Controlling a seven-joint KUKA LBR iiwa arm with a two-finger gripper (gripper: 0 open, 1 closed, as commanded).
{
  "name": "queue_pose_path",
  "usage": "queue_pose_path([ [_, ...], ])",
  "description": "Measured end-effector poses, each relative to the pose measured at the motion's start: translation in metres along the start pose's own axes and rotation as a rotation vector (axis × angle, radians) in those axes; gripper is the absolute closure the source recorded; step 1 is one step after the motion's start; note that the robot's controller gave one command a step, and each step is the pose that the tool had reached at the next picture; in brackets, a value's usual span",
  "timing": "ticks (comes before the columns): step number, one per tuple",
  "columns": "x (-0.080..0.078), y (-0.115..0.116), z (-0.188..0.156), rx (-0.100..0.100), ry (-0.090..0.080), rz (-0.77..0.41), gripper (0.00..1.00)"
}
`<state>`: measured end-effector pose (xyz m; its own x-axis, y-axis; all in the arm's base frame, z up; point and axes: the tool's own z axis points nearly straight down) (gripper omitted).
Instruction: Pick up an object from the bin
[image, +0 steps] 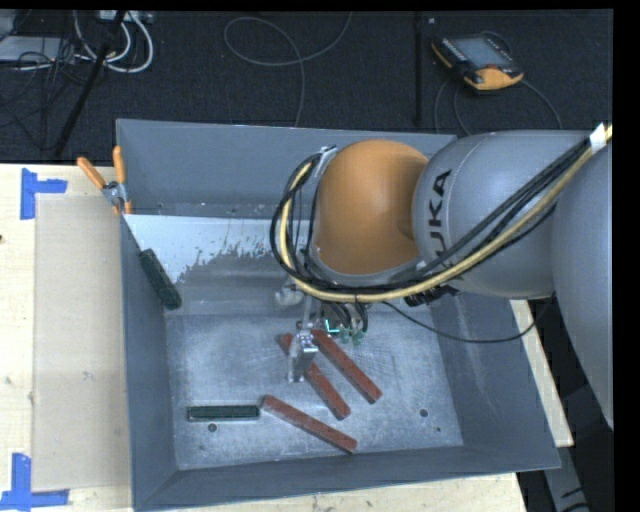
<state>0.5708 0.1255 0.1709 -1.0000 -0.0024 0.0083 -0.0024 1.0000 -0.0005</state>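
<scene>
My gripper hangs below the orange cover, its metal fingers reaching down into the middle of the bin. The fingertips sit at the upper left end of two reddish-brown flat sticks that lie side by side, slanting down to the right. I cannot tell whether the fingers are round a stick or beside it. A third reddish-brown stick lies nearer the front, also slanted. A dark green flat bar lies to its left on the bin floor.
A dark green bar leans against the bin's left wall, further back. The arm and its orange cover hang over the back right part of the bin.
</scene>
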Motion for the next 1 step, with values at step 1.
queue_pose_path([
  [1,-0.0008,-0.0002,-0.0030,0.000,-0.004,0.001,0.00],
])
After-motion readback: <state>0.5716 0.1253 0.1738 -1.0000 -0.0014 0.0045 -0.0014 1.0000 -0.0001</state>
